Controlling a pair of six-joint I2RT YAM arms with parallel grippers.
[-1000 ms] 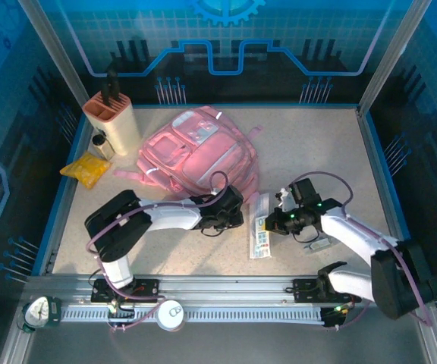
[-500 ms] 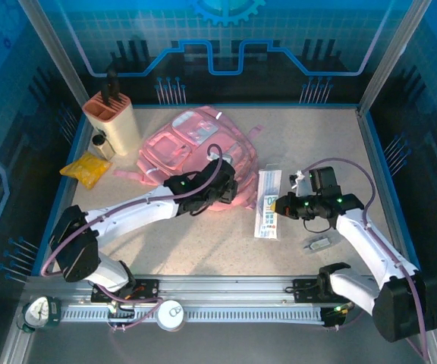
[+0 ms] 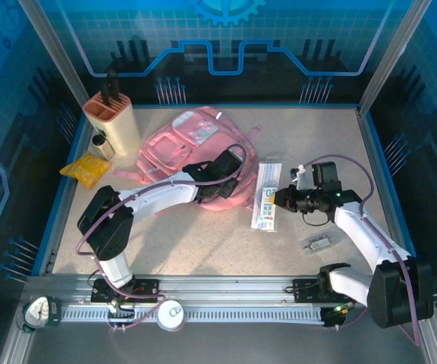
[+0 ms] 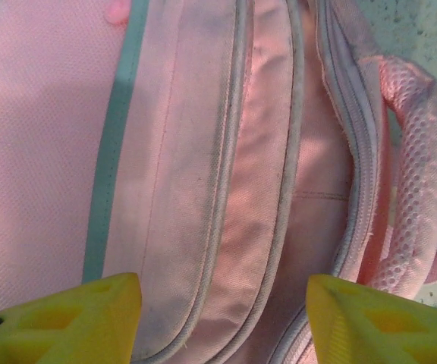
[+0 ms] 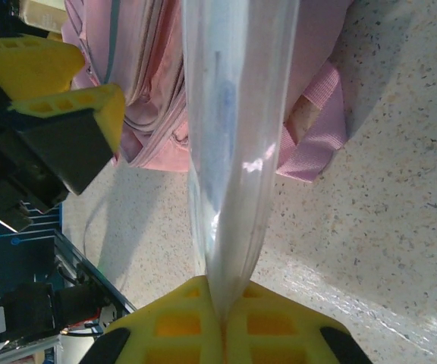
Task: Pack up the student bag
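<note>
On the left, your left gripper (image 4: 222,315) hung low over the student bag (image 3: 177,144). Its yellow fingers were spread apart with nothing between them, and the bag's zip lines ran beneath. I could not tell whether any compartment was open. The bag lay flat toward the back left of the table (image 3: 203,250), straps trailing to its right.

Just beside it was a clear flat packet (image 3: 266,199), its far end near a strap. Your right gripper (image 5: 222,307) had it pinched at one edge, jaws clamped tight.

You looked to be at the loading step: one item ready, the bag's mouth not yet offered. The next move probably called for the left fingers to catch a zip pull or flap edge and hold an opening wide enough, with the packet fed in lengthwise.

The surface was speckled beige. A peach holder (image 3: 112,121) and a yellow packet (image 3: 86,168) sat at the far left, and a small grey item (image 3: 317,243) lay near the right arm. Blue circuit-patterned walls (image 3: 226,53) enclosed the cell.
</note>
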